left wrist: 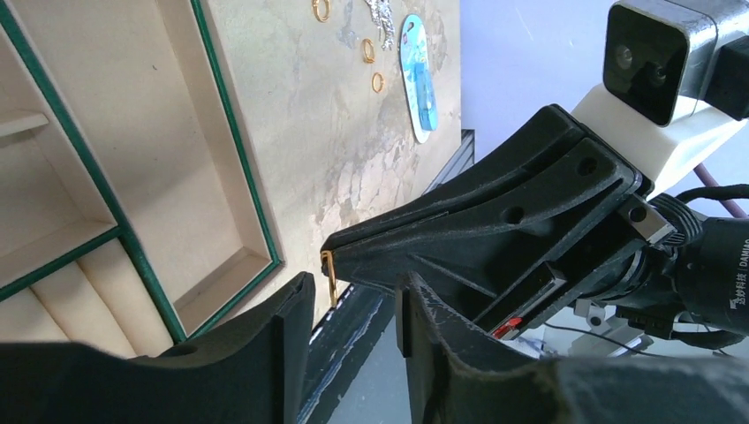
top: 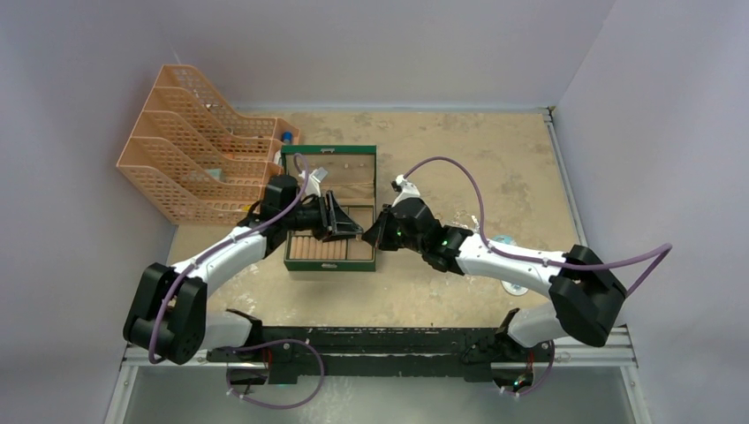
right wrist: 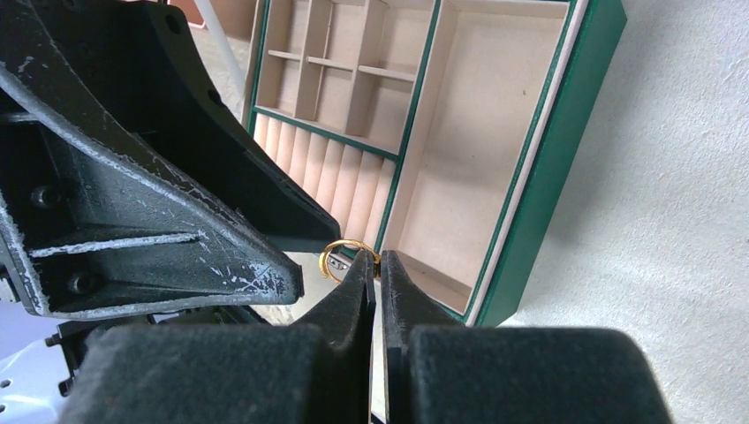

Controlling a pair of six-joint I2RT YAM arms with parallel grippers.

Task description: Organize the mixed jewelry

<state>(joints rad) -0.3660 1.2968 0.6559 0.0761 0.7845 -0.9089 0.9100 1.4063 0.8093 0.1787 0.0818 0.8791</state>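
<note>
worktop [top: 495, 159]: tan and mottled. It carries everything we can see, with both arms bolted along the near edge.

orange file racks [top: 190, 150]: a stepped set at the back left, just beside the box's far left corner.

green box [right wrist: 552, 168]: sits mid-worktop with its tan inside showing. We count a row of ridged rolls, some small divided cells and one big plain compartment.

left jaws: apart. In the left wrist view there's a clear gap between the two fingers [left wrist: 274, 353]. Their tips are right up by the held ring, but we can't tell if they actually touch it.

right jaws: pressed together and pinching the ring at the very tips. They point straight at the left ones, over the box's right edge.

light-blue packet [left wrist: 419, 75]: lies flat on the worktop, out to the right of the box.

silvery tangle [left wrist: 382, 18]: a glittery little heap just beside one end of the packet.

loose gold rings [left wrist: 367, 49]: three of them on the bare worktop between box and packet, closer to the packet.

held gold ring [right wrist: 347, 246]: up off the worktop in the right jaws' tips, near the box's right wall. We can't say which compartment it's over.
</note>
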